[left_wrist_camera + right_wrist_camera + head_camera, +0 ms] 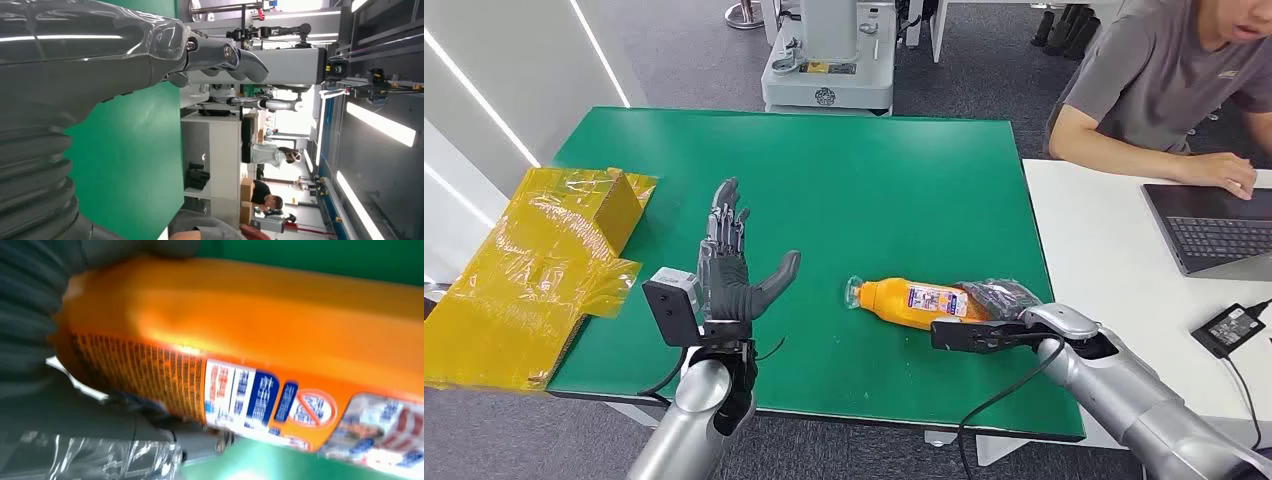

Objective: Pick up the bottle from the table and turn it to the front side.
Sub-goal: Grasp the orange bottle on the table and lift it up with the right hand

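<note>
My head view is bright and evenly lit; the green table [874, 180] carries soft, short shadows. My left wrist view shows ceiling light strips [380, 122] blown out, with glare on the hand's cover. My right wrist view is smeared: the orange bottle [260, 340] is close, blurred, label unreadable.

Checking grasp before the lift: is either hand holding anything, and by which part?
The right hand grips the orange bottle at its base end, as it lies on the table. The left hand is open, holding nothing.
</note>
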